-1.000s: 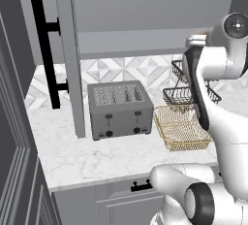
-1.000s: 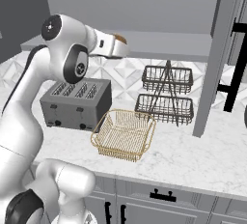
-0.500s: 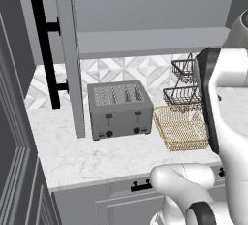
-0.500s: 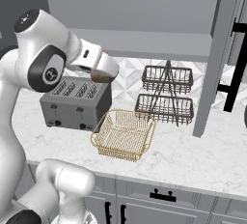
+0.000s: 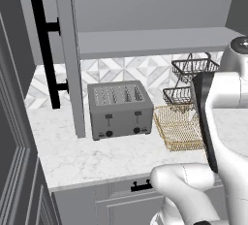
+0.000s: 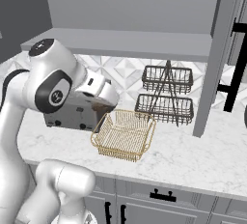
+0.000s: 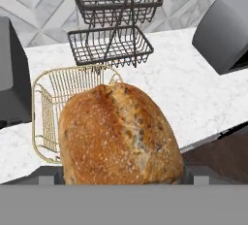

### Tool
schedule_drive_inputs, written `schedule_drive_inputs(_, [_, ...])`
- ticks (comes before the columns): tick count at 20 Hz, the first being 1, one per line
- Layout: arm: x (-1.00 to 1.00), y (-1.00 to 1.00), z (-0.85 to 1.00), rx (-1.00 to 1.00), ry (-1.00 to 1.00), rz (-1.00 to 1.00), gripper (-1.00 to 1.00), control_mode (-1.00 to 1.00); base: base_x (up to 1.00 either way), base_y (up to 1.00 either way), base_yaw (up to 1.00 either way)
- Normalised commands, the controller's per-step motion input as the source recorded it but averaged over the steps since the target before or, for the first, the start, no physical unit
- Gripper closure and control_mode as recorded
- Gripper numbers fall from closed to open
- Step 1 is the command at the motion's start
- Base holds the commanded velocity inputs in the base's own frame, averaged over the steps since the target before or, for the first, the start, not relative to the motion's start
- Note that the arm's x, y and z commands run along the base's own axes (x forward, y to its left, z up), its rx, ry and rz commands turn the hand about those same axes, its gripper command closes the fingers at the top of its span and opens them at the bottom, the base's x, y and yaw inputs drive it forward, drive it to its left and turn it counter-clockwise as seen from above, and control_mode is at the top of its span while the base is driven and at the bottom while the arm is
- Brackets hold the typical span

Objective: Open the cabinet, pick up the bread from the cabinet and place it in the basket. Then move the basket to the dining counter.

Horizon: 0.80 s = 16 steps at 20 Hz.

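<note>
Bread (image 7: 118,136) clamped in the gripper (image 6: 101,108), hanging at the basket's (image 6: 124,133) 3 o'clock rim (cabinet (image 5: 68,59) already open). Next, I'd judge: slide over the mesh, lower, release.

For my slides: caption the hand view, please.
Gripper holding a bread loaf above the wire basket.

The marble counter (image 5: 82,158) carries a grey toaster (image 5: 120,108), the golden basket (image 5: 178,127) beside it, and a dark two-tier rack (image 6: 166,94) (against the tiled back edge).
</note>
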Motion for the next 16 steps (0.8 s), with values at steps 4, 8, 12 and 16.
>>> schedule_drive_inputs(4, [0.29,0.01,-0.89,0.03,0.15,0.0,1.0,-1.0,0.0,0.0,0.0])
schedule_drive_inputs(8, [0.47,0.0,-0.72,0.1,0.19,0.0,1.0,-1.0,0.0,0.0,0.0])
schedule_drive_inputs(12, [0.63,0.0,-0.65,0.12,0.22,0.0,1.0,-1.0,0.0,0.0,0.0])
schedule_drive_inputs(16, [0.67,0.0,-0.57,0.12,0.22,0.0,1.0,-1.0,0.0,0.0,0.0])
